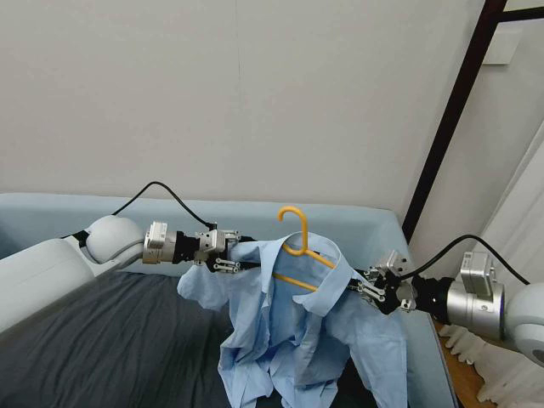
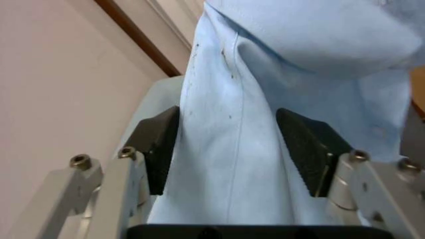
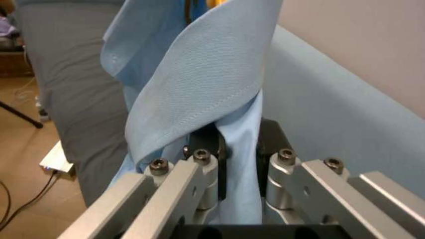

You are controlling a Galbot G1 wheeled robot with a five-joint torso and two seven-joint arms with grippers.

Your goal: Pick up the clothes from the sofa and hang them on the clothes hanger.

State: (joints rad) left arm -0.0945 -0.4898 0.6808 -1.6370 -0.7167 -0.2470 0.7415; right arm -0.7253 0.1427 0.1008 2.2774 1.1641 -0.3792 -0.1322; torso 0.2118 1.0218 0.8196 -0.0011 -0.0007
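Head view: left claw (image 1: 231, 260) opening, right claw (image 1: 364, 286) tight on blue shirt (image 1: 289, 340).

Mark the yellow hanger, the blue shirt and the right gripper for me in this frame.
yellow hanger (image 1: 302, 231): head view, on the stem of its hook.
blue shirt (image 1: 280, 340): head view, on the hanging front panel.
right gripper (image 1: 365, 283): head view, at the fingertips clamped on the shirt's cloth.
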